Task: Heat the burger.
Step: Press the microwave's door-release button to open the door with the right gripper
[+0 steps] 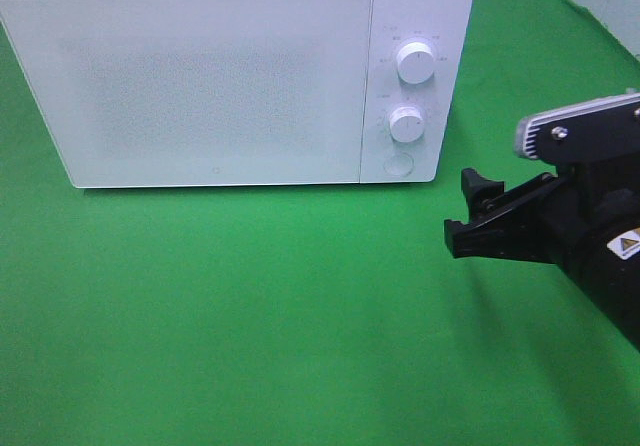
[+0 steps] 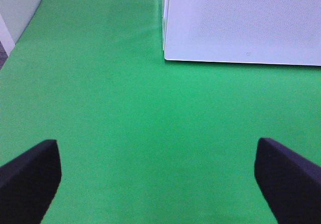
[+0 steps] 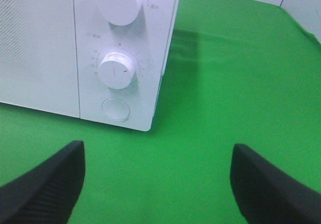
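Observation:
The burger is out of view in all three views. A white microwave point(image 1: 210, 76) stands at the back of the green cloth with its door shut. My right gripper point(image 1: 462, 211) hovers open and empty to the right of the microwave's front corner, fingers pointing at its control panel point(image 3: 120, 48). The right wrist view shows that gripper point(image 3: 158, 184) with both dark fingers wide apart over bare cloth. My left gripper point(image 2: 158, 179) is also open and empty, facing the microwave's left front corner point(image 2: 165, 53) from a distance. The left arm does not show in the exterior high view.
The panel carries an upper knob point(image 1: 416, 63), a lower knob point(image 1: 406, 124) and a round button point(image 1: 399, 163). Green cloth point(image 1: 250, 316) covers the table in front of the microwave. A pale wall edge point(image 2: 15, 13) borders the cloth on the left.

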